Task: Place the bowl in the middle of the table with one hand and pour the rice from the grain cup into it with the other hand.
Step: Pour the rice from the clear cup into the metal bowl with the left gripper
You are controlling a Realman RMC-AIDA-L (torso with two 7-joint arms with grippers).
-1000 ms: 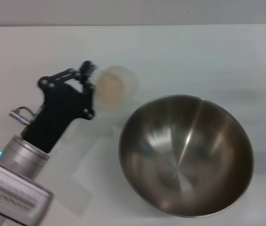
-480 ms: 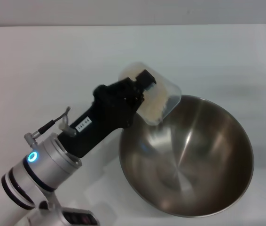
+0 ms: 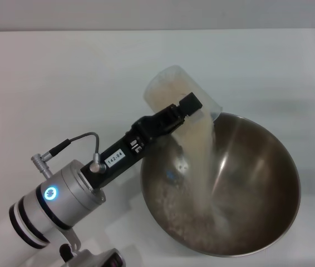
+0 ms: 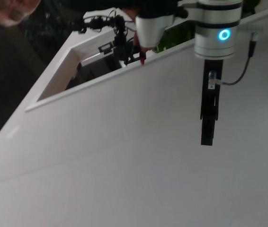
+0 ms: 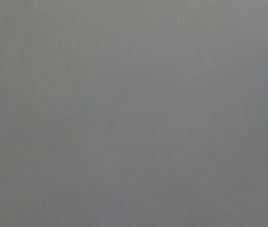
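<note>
Rice (image 3: 205, 150): small pale beige grains falling in a loose stream from the cup's mouth into the bowl; a grainy layer lies over the bowl's lower inside, thickest on the side toward the near edge of the counter.
Grain cup (image 3: 180, 103): frosted, translucent plastic with a rounded wall, tipped steeply with its mouth down over the bowl's far-left rim; grains show through the wall.
Bowl (image 3: 257, 183): wide, round, shiny stainless steel with a brushed, reflective inside, standing on the counter toward its near-right corner.
Left gripper (image 3: 182, 111): black, its fingers closed on the grain cup and holding it above the bowl's rim; a silver wrist with a glowing blue ring and a thin grey cable trails back toward the near-left corner.
Counter (image 3: 63, 72): plain white, smooth and flat.
Right gripper: outside the head view, seen only edge-on in the left wrist view; the right wrist view is a flat grey field, so its fingers' state cannot be told.
</note>
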